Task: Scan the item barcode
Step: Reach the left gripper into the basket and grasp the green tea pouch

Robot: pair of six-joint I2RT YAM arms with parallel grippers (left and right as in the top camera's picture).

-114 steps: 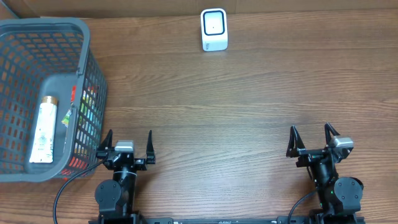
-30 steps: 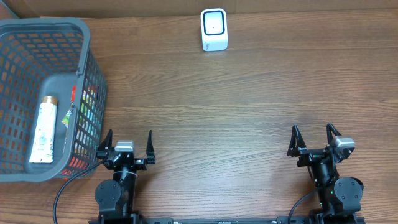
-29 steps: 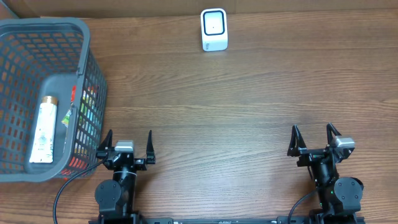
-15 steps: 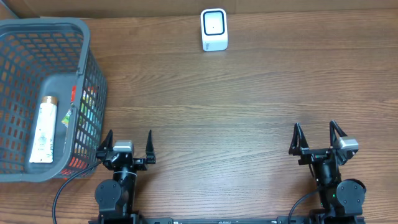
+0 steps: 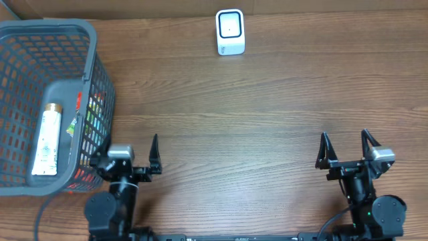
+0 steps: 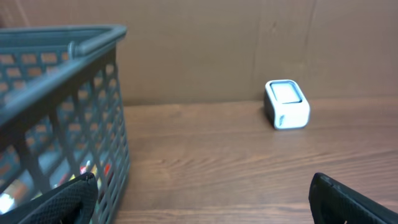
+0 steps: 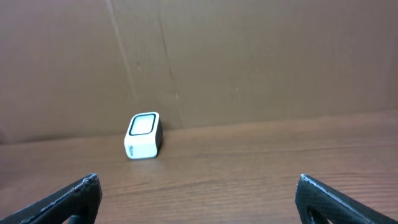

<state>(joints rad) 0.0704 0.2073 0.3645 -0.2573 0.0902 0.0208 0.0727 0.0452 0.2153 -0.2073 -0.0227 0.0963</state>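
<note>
We judge the task to be at its very start: nothing is held. The left fingers (image 5: 155, 148) and the right fingers (image 5: 325, 148) are both spread wide and empty, well up over the near edge of the worktop (image 5: 267, 114). The item, a white tube (image 5: 47, 138) with a gold cap, lies flat on the bottom of the basket (image 5: 93, 60) at the left. The scanner (image 5: 230, 31) stands at the far edge, well apart from it.

The left arm is the nearer one. We think it needs to rise over the basket's rim, come down inside and pinch the tube across its width. We cannot see a barcode, so the tube may need turning before it faces the scanner's window.
</note>
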